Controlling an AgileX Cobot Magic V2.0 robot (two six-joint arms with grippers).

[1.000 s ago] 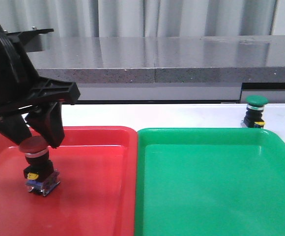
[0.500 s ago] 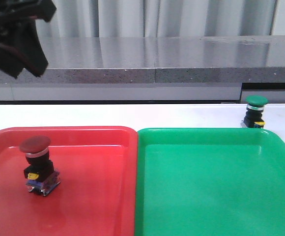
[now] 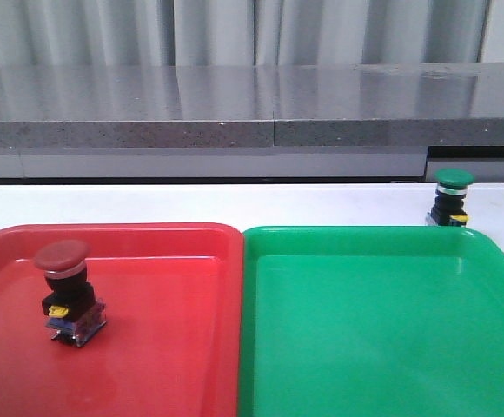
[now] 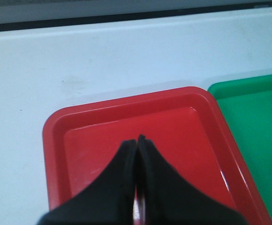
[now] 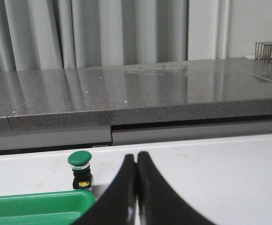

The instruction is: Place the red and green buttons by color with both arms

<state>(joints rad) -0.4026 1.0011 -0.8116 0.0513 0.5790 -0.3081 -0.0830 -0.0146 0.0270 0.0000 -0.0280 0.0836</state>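
Note:
The red button (image 3: 65, 291) stands upright in the left part of the red tray (image 3: 174, 347). The green button (image 3: 452, 197) stands on the white table behind the far right corner of the green tray (image 3: 382, 347); it also shows in the right wrist view (image 5: 81, 170). No arm shows in the front view. My left gripper (image 4: 136, 139) is shut and empty, high above the red tray (image 4: 56, 154); the red button is hidden there. My right gripper (image 5: 136, 155) is shut and empty, high over the table.
A grey stone counter (image 3: 261, 109) with a curtain behind runs along the back of the white table (image 3: 235, 204). The two trays lie side by side, touching. The green tray's corner (image 5: 42, 204) shows in the right wrist view.
My left arm rose from around the red button, up and to the left, and left the front view. The red button stays in the red tray. The green button has not moved.

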